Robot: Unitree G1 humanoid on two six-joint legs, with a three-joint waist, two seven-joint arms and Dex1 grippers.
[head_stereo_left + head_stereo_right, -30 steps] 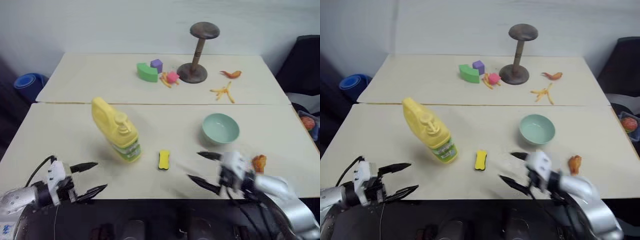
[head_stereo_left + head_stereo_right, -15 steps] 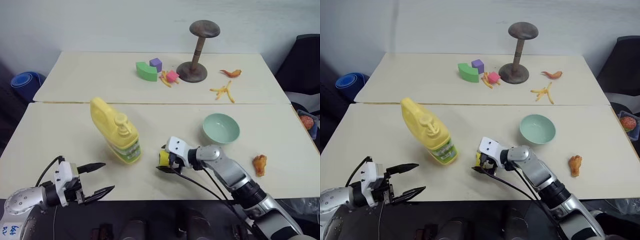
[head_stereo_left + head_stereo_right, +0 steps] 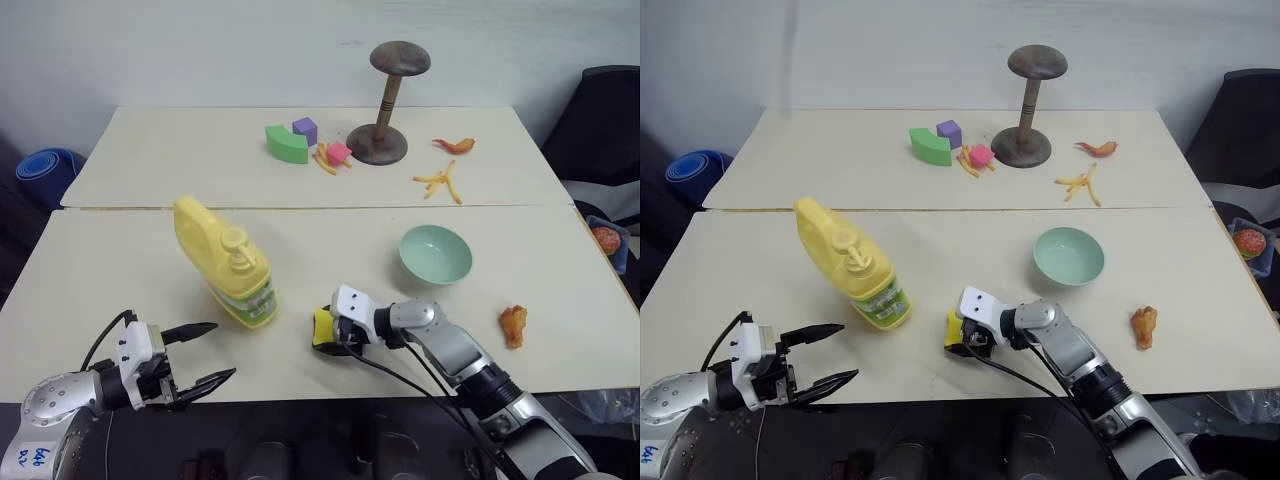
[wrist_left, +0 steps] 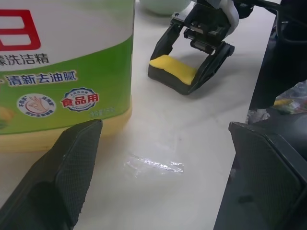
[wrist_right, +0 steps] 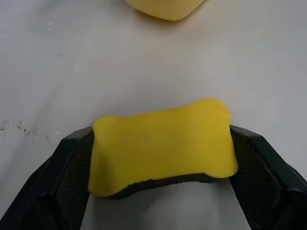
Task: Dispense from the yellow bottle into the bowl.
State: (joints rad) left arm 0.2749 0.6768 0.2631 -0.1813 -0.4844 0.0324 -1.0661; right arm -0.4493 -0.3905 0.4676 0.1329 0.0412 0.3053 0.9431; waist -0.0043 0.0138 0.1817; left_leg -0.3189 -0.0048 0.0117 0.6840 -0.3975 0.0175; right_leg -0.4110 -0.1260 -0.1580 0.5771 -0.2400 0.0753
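Your right pincer [image 3: 962, 338] is sitting low on the pale counter [image 3: 120, 280], its two black fingers pressing either side of the small flat yellow sponge block [image 5: 163, 146]. Your left pincer [image 3: 203, 352] is hovering spread wide by the near edge, pinching nothing. The large yellow plastic jug-shaped bottle [image 3: 226, 262] is standing upright between the two, just beside the block. The round pale mint-green bowl [image 3: 435, 254] is resting further back on your right, apart from both pincers.
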